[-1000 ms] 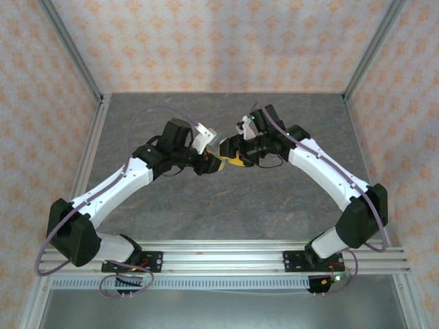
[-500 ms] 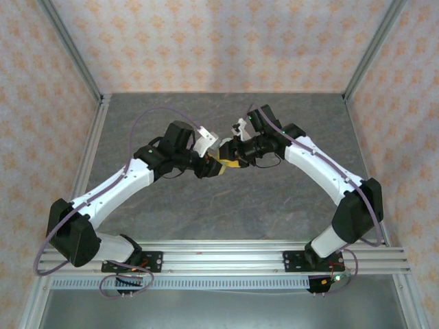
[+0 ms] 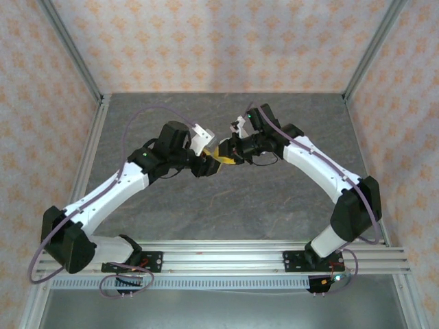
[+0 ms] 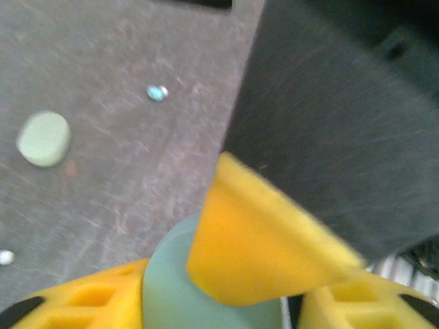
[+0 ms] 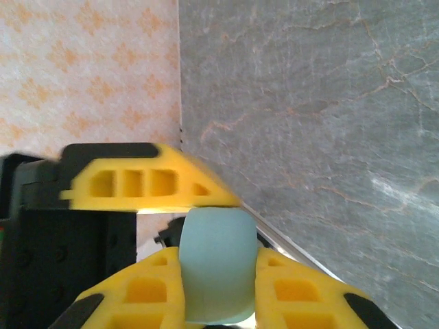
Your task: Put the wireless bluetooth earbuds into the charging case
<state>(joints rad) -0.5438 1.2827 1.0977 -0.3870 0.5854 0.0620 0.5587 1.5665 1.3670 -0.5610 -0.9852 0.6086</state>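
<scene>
A teal oval charging case [image 5: 216, 260] is held above the table, where the two arms meet. My right gripper [image 5: 218, 288] is shut on it, with a yellow finger pressed against each side. My left gripper [image 4: 212, 305] is opening to let go of the same case [image 4: 164, 288], and one of its fingers [image 5: 144, 185] lies against the case's far end. In the top view the left gripper [image 3: 208, 163] and right gripper [image 3: 228, 153] touch tip to tip. A pale blue earbud [image 4: 156, 92] and a whitish earbud [image 4: 5, 257] lie on the table.
A second, pale green oval case [image 4: 43, 138] lies shut on the grey marbled table [image 3: 274, 199], near the loose earbuds. Metal frame posts [image 3: 89, 144] and patterned walls border the table on the left, right and back.
The right gripper has barely moved and was already meeting the left gripper. The left gripper has stayed about where it was.
</scene>
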